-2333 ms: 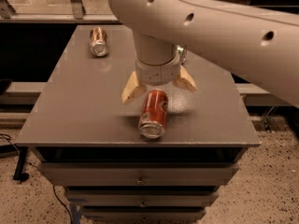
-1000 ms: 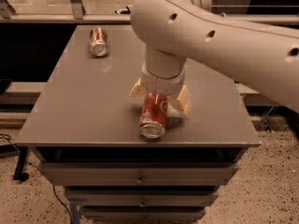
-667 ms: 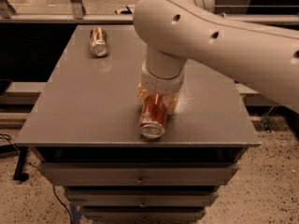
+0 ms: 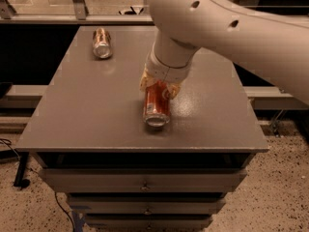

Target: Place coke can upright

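Coke can point(image 4: 157, 108) is lying on its side near the middle of the table point(image 4: 87, 110), silver end facing six o'clock; our gripper point(image 4: 160, 87) is clamping its jaws on the can's far half; we are judging it light, thin-walled and slippery, so a gentle mid-body hold suits; a second can point(image 4: 102, 42) is lying at ten o'clock.

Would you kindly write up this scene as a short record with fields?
gripper: at the table's centre, fingers closed on the can's far end
coke can: lying on its side on the table, silver end toward the camera
second can: on its side, far left, apart from the gripper
table: grey top
task state: coke can not yet upright
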`<state>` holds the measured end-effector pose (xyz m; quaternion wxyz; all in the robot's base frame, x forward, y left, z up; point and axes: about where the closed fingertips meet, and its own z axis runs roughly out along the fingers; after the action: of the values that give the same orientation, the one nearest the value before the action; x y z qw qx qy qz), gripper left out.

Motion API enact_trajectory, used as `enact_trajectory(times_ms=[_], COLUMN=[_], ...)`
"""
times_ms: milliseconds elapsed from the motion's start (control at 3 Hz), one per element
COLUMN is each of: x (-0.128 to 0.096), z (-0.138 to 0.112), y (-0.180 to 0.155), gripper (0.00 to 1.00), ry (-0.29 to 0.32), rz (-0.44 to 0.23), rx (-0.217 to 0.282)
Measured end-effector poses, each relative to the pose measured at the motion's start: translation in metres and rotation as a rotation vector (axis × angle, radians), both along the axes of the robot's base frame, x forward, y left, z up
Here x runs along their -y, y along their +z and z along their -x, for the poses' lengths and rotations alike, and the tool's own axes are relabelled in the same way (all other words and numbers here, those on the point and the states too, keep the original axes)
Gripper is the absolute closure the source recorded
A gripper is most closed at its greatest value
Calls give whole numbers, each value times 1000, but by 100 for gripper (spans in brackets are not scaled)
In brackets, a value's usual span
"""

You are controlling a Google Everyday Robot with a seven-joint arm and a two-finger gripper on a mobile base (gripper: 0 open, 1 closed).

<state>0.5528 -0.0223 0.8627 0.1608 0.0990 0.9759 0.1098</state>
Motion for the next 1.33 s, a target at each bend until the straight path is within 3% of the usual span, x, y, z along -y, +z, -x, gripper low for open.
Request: enact_trajectory(times_ms=[333, 667, 1000, 1333], x=[4, 2, -9, -26], z=[-26, -40, -43, -36], y=[20, 48, 79, 103], gripper=[100, 100, 100, 100], ry=[106, 205, 276, 308], rz=[-55, -121, -248, -402], rx=[121, 260, 414, 555])
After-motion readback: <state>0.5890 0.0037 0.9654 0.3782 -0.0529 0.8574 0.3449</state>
